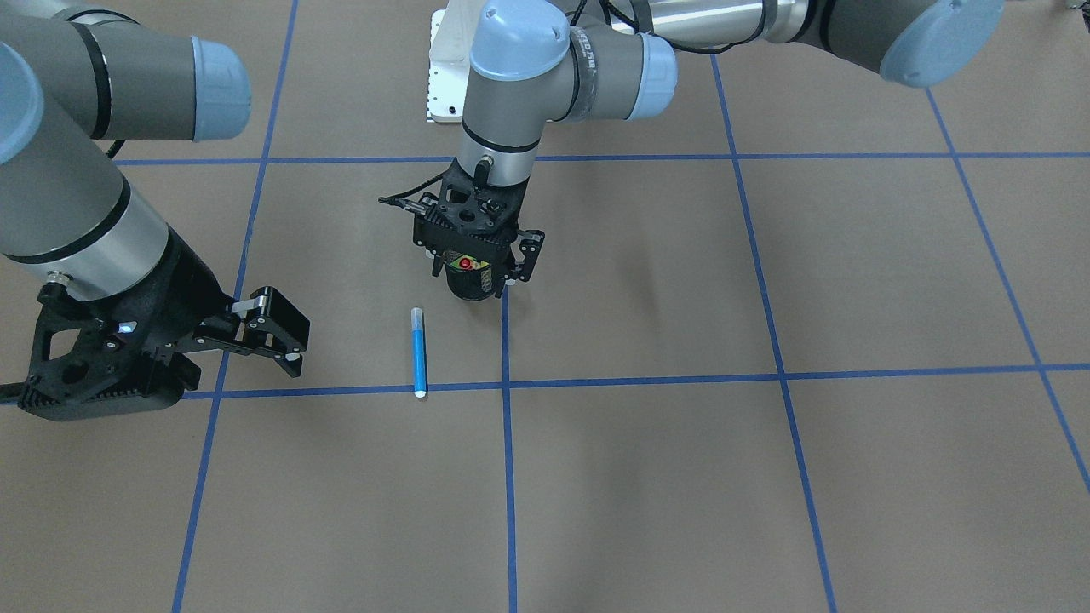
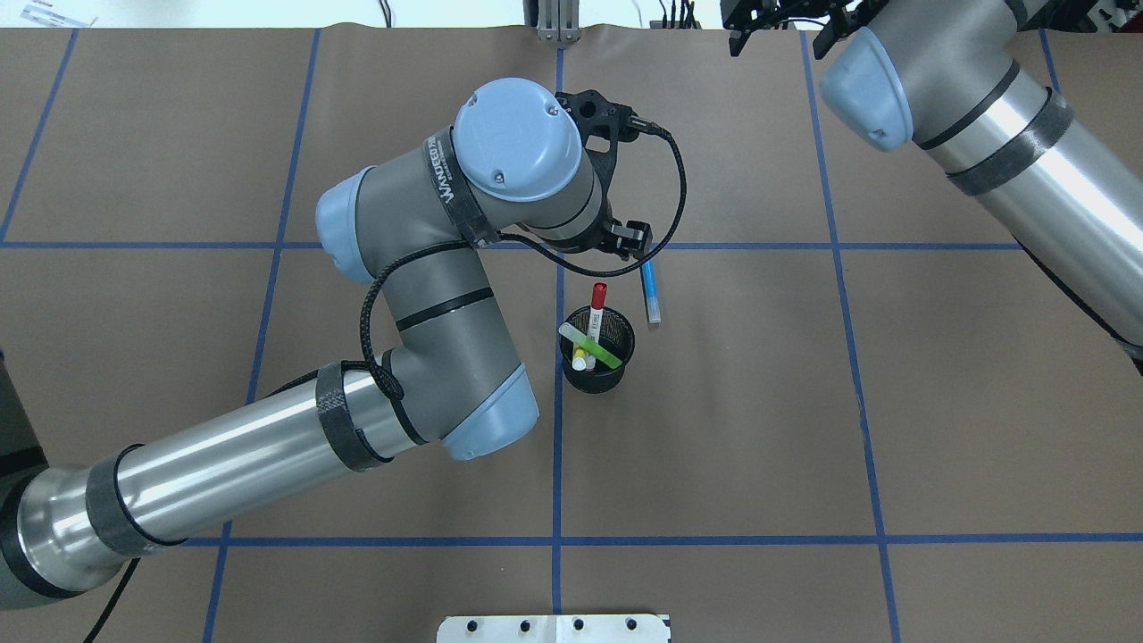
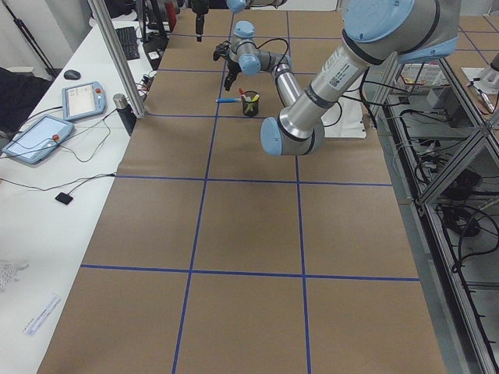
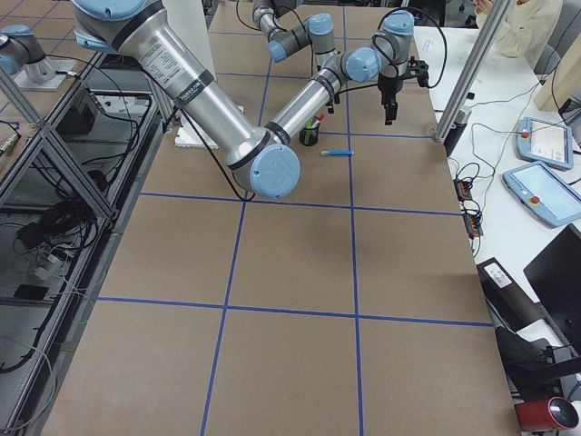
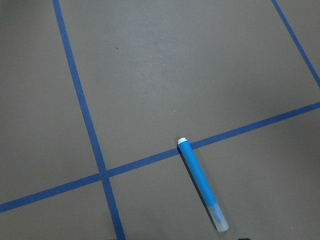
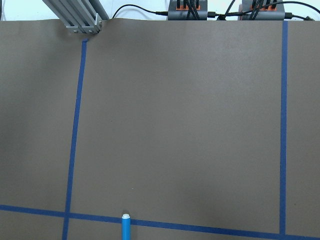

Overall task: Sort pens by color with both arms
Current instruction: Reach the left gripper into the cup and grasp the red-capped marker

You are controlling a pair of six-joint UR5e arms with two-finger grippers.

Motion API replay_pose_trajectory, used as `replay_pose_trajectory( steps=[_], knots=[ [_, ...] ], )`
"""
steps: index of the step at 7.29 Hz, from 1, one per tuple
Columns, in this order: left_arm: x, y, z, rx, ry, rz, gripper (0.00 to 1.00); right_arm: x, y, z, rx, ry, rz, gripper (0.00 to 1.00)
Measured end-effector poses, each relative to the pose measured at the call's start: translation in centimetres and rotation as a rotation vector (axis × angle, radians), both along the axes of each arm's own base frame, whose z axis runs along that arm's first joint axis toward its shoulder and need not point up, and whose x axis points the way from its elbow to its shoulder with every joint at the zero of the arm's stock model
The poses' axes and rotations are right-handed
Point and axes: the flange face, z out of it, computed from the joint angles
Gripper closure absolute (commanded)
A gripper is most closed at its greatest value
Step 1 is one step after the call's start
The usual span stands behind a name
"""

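We find the blue pen (image 1: 418, 353) lying mid-bench beside the mesh cup (image 2: 596, 384), its long axis pointing at the operators' edge. The left gripper (image 1: 481, 268), jaws spread and empty, hangs nearer it than the right gripper (image 1: 277, 336), which is likewise spread.

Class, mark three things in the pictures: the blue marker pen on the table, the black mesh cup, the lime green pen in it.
Blue marker pen (image 1: 418, 353), exterior front-facing view, middle of barrel.
Black mesh cup (image 2: 596, 382), overhead view, near outer wall.
Lime green pen (image 2: 596, 349), overhead view, middle of barrel.
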Motion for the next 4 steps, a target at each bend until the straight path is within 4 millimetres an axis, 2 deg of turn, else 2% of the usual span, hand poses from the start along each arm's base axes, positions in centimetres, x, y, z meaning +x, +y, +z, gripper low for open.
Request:
replay_pose_trajectory(
  steps=[4],
  knots=[
    [2.0, 2.1, 0.7, 0.002, -0.013, 0.044, 0.34, 0.1, -0.2, 0.2, -0.004, 0.002, 0.003, 0.01]
  ],
)
